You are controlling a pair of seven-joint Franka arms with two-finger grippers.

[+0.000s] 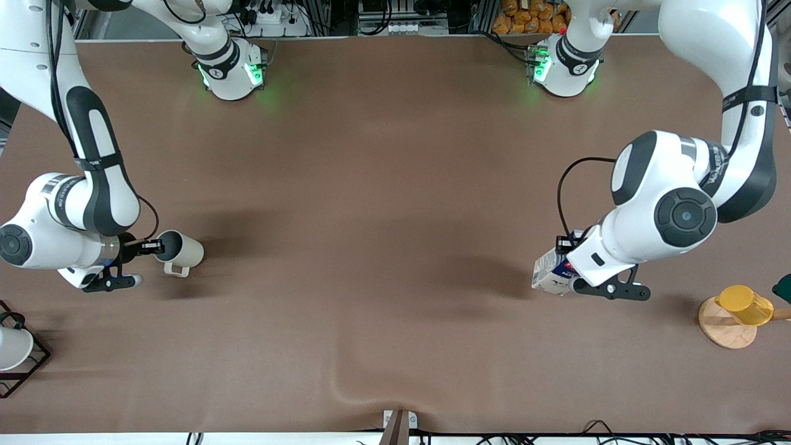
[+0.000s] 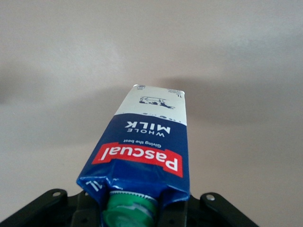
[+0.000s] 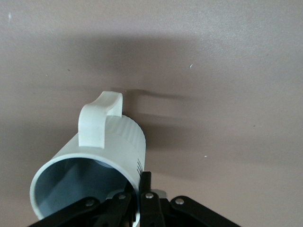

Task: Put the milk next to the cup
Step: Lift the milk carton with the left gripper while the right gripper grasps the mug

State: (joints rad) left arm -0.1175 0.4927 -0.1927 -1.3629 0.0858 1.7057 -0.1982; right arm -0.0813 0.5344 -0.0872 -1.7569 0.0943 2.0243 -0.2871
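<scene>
The milk (image 1: 552, 272) is a dark blue carton with a red label band and a whitish lower part. It is tilted over the table at the left arm's end. My left gripper (image 1: 575, 264) is shut on its top. In the left wrist view the milk (image 2: 147, 142) points away from my left gripper (image 2: 135, 213), which holds it at the green cap (image 2: 130, 210). The cup (image 1: 183, 250) is a beige mug with a grey inside, held on its side at the right arm's end. My right gripper (image 1: 157, 247) is shut on its rim. In the right wrist view my right gripper (image 3: 139, 194) pinches the wall of the cup (image 3: 111, 151).
A yellow cup (image 1: 744, 305) on a wooden disc (image 1: 724, 332) stands at the left arm's end, nearer the front camera than the milk. A white cup (image 1: 11, 349) sits in a black wire rack (image 1: 34, 364) at the right arm's end. The brown table cover has a fold (image 1: 346, 383) near its front edge.
</scene>
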